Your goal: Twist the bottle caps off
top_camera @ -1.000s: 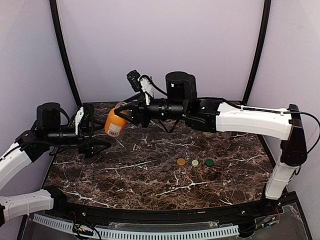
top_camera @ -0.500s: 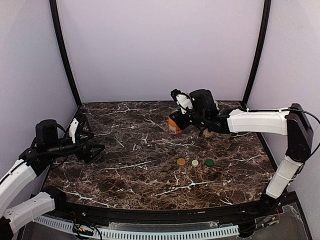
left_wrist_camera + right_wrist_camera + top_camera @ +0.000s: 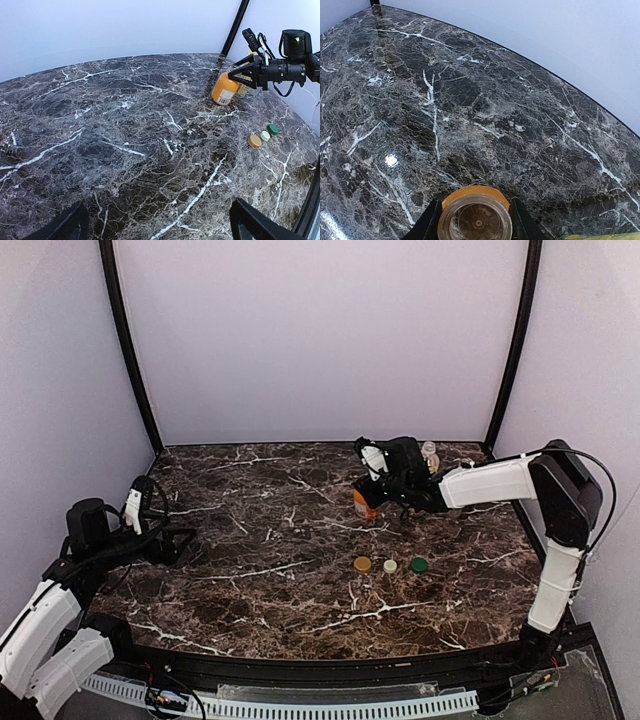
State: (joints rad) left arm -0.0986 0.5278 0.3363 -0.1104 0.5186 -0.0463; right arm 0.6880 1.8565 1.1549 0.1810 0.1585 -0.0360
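Observation:
The uncapped orange bottle [image 3: 361, 505] stands at the back right of the table, its base down. My right gripper [image 3: 370, 492] is shut on its neck; the right wrist view shows the open mouth [image 3: 475, 220] between both fingers [image 3: 426, 226]. It also shows in the left wrist view [image 3: 224, 90], with the yellow bottle [image 3: 244, 89] right behind it. The clear bottle [image 3: 430, 454] stands behind my right arm. The tan cap [image 3: 362, 564], cream cap [image 3: 390, 566] and green cap [image 3: 419, 565] lie in a row on the table. My left gripper [image 3: 178, 537] is open and empty, low at the far left.
The marble table [image 3: 280, 590] has a black raised rim at the front. Black frame posts [image 3: 130, 350] stand at the back corners before the lilac walls. The yellow bottle's edge [image 3: 600, 236] shows at the bottom right of the right wrist view.
My right arm has carried the orange bottle from the middle left to the back right and set it down on the table. My left arm has drawn back to the left and lower.

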